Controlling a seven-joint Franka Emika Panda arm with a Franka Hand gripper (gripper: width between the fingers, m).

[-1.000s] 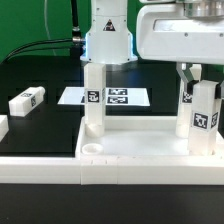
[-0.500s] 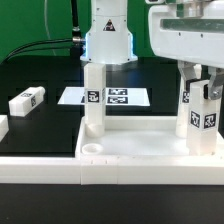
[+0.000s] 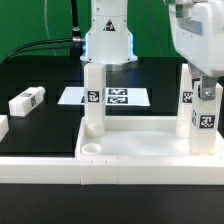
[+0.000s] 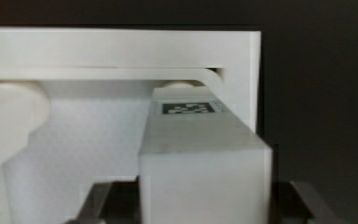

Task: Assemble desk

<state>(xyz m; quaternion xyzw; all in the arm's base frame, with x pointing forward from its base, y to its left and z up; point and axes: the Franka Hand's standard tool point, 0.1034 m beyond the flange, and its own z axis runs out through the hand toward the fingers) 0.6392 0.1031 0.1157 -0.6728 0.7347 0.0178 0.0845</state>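
Tabletop flat on the black table, rim up, at the near edge in the exterior view. Three legs upright on it: one at the exterior view's left, one at the right rear, one at the right front. A round hole in the near left corner, nothing in it. Gripper at the top of the right front leg, one finger on each side of it. Jaws partly open, closed around that leg, fingers touching its sides in the wrist view. A tag on the leg's face. A fourth leg lying loose on the table, well apart, at the exterior view's left. Marker board flat on the table behind the tabletop. White border bar along the front, just beside the tabletop. Robot base behind the board.
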